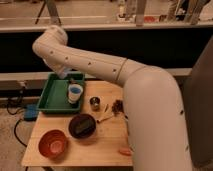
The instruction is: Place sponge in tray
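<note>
Tray (54, 96) well beneath end effector (67, 77)

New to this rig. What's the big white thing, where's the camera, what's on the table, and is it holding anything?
The big white shape is the robot's single arm. It rises from the lower right, bends at the upper left and comes back down. At its end is the gripper, which hangs over the back edge of the green tray.

There is only one view. It looks down at the wooden table from the robot's side, but where the camera is mounted is not recorded.

A white and blue cup stands in the tray. On the table are a small metal cup, a dark bowl and an orange bowl.

I can't tell whether the gripper holds anything, and I can't make out a sponge.
</note>
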Tool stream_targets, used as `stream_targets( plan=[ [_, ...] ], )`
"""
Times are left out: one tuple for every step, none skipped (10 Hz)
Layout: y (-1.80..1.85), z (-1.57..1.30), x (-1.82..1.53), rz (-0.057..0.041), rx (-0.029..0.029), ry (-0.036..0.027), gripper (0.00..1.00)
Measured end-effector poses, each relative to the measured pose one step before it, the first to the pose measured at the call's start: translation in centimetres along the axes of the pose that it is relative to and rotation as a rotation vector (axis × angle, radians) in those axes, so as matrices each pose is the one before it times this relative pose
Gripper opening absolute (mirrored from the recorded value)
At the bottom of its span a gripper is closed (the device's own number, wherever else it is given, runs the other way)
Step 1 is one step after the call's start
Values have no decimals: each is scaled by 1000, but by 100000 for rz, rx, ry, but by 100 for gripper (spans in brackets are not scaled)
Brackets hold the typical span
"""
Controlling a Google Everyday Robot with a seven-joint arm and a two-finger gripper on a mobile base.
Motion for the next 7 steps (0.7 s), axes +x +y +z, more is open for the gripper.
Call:
stream_targets(
  plan=[
    [-595, 647, -440, 376, 129, -322, 9],
    [-27, 627, -256, -195, 193, -411, 9],
    [308, 643, -288, -855, 723, -1043, 9],
    [799, 705, -203, -1670, 569, -1297, 9],
    [830, 485, 76, -853, 680, -778, 9],
    [6, 437, 21, 535, 815, -464, 9],
    [-378, 402, -132, 520, 596, -420, 9]
  ],
)
